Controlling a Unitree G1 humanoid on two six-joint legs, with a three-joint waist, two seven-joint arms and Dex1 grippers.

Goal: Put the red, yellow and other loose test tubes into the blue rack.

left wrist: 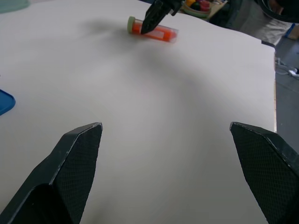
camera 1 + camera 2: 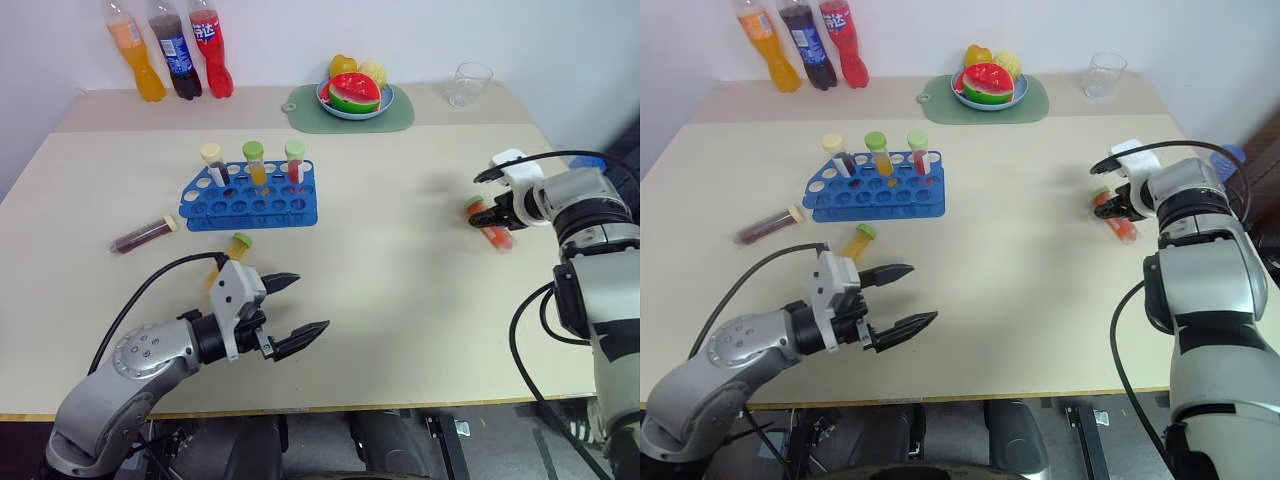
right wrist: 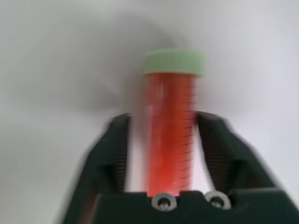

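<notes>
The blue rack (image 2: 250,197) stands left of the table's middle with three capped tubes upright in its back row. A red test tube (image 2: 492,232) with a green cap lies at the right side of the table, and my right gripper (image 2: 487,215) is closing on it; the right wrist view has the red tube (image 3: 172,126) between both fingers. A yellow tube (image 2: 232,250) with a green cap lies just in front of the rack. To its left lies a dark purple tube (image 2: 145,236). My left gripper (image 2: 313,303) hovers open near the front edge, holding nothing.
Three soda bottles (image 2: 170,50) stand at the back left. A plate of fruit (image 2: 355,95) rests on a green mat (image 2: 400,115) at the back, with a clear glass (image 2: 470,85) to its right. Bare tabletop lies between the rack and the right gripper.
</notes>
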